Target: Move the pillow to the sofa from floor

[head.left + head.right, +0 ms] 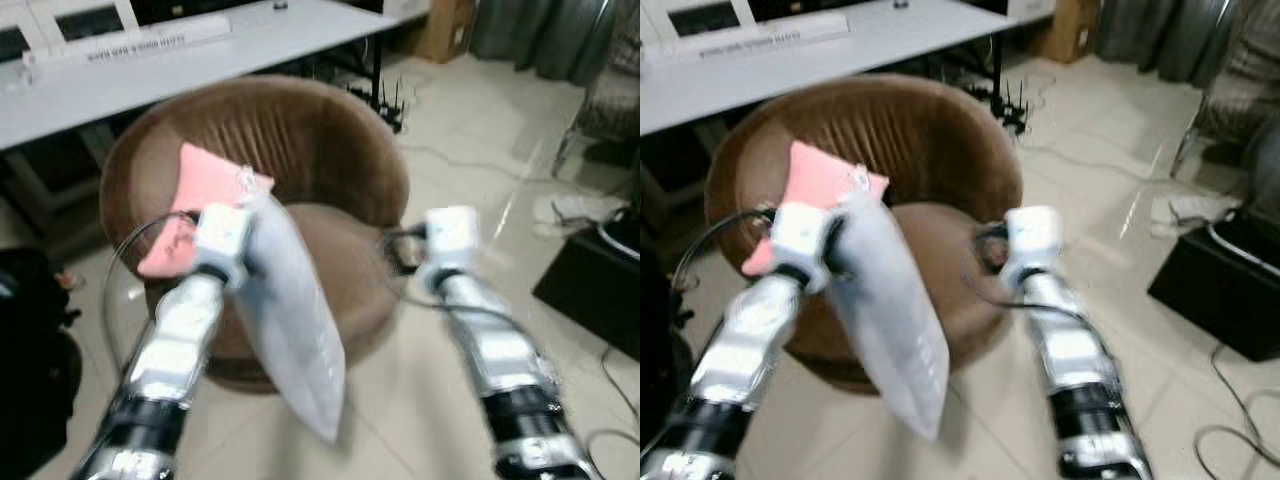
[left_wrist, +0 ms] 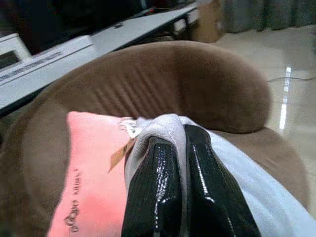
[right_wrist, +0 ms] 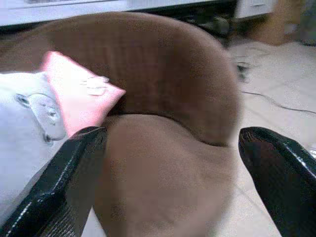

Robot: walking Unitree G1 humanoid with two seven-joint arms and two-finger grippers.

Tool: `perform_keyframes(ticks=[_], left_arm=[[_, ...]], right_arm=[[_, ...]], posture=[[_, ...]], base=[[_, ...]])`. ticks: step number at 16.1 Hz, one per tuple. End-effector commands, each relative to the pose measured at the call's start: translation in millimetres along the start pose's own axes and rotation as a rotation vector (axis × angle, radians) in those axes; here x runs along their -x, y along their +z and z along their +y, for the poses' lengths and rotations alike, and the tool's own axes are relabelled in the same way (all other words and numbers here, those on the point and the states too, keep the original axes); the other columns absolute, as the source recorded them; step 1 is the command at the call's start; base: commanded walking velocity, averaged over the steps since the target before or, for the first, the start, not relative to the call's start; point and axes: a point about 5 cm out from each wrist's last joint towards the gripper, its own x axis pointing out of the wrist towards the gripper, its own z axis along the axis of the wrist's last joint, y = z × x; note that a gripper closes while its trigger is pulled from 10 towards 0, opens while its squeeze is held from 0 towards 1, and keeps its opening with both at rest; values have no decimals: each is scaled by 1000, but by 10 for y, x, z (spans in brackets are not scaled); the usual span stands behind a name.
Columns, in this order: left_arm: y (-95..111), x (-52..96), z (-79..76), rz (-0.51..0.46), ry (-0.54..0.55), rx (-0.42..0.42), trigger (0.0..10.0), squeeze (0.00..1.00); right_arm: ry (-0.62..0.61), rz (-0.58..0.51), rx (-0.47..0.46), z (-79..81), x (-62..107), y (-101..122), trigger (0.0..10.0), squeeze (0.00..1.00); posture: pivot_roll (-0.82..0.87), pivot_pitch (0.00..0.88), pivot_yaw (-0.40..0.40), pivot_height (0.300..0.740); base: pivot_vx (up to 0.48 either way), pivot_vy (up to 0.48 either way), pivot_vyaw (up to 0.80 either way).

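Note:
A pale grey pillow hangs in the air in front of the round brown sofa chair (image 1: 300,130). My left gripper (image 2: 180,163) is shut on the pillow's top edge, with grey fabric pinched between its black fingers (image 2: 158,192). The pillow's lower corner dangles over the floor beside the seat (image 1: 940,260). My right gripper (image 3: 173,148) is open, level with the seat front, holding nothing, its fingers (image 3: 69,177) wide apart.
A long white desk (image 1: 200,60) runs behind the chair. Cables and a power strip (image 1: 385,100) lie on the tiled floor at the back right. A black box (image 1: 595,290) stands to the right, a dark bag (image 1: 30,350) to the left.

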Motion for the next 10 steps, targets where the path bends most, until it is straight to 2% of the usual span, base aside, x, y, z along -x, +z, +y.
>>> perform_keyframes(ticks=[1, 6, 9, 10], left_arm=[[187, -14, -28, -84, 6, -7, 10000, 0], [169, 18, -19, -77, 5, -14, 10000, 0], [200, -11, -100, -87, -85, -36, 10000, 0], [221, -37, -124, -90, -102, -43, 10000, 0]], right_arm=[[-31, 12, -1, -130, 22, -11, 10000, 0], [-41, 17, -16, -125, 11, -19, 10000, 0], [-63, 15, -31, -147, 36, -39, 10000, 0], [-74, 14, -36, -164, 37, -34, 10000, 0]], posture=[[38, 0, 46, 740], [54, 0, 39, 740], [54, 0, 39, 740], [29, 0, 72, 740]], base=[[409, 0, 0], [409, 0, 0], [407, 0, 0], [409, 0, 0]])
